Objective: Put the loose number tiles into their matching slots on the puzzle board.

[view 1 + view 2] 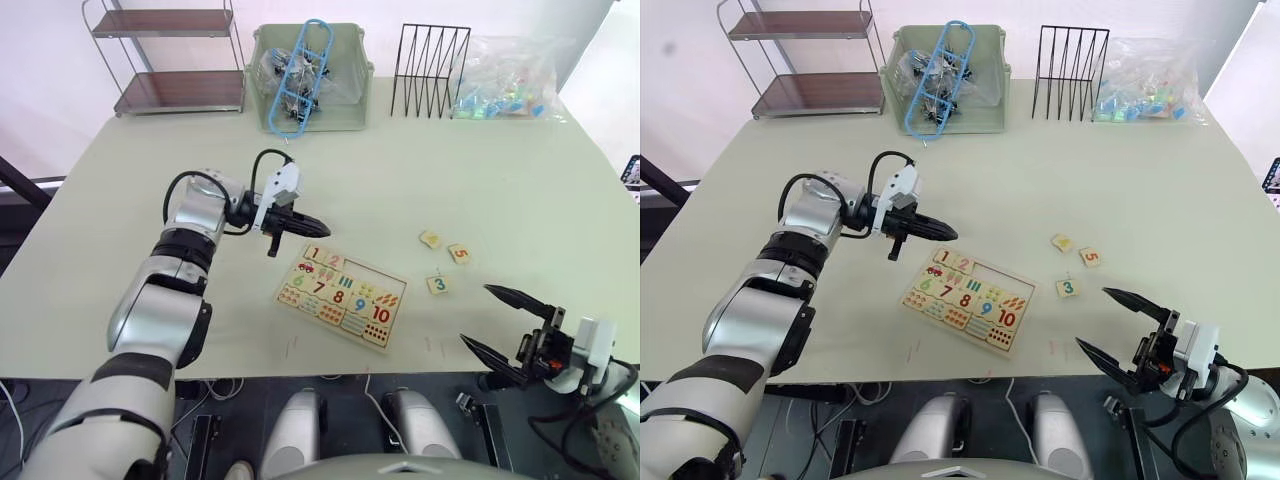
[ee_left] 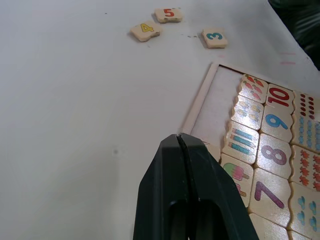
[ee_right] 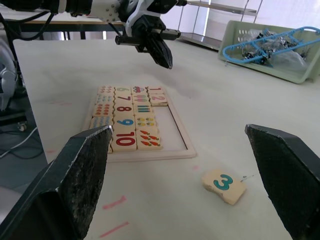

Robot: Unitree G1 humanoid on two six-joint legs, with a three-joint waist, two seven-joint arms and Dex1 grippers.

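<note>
The puzzle board (image 1: 372, 273) lies flat near the table's front edge. Tiles 1 (image 1: 316, 254) and 2 (image 1: 334, 261) sit in its row of slots, and the slots (image 2: 212, 107) beyond them are bare. Three loose number tiles lie to the board's right: 4 (image 1: 430, 239), 5 (image 1: 459, 253) and 3 (image 1: 437, 285). My left gripper (image 1: 322, 227) hovers over the board's far left corner, shut with nothing in it. My right gripper (image 1: 476, 314) is open near the front edge, just short of tile 3.
Along the table's back stand a green bin (image 1: 345, 110) with blue hangers, a black wire rack (image 1: 430, 70) and a clear bag of coloured pieces (image 1: 510, 80). A metal shelf (image 1: 170, 90) stands at the back left.
</note>
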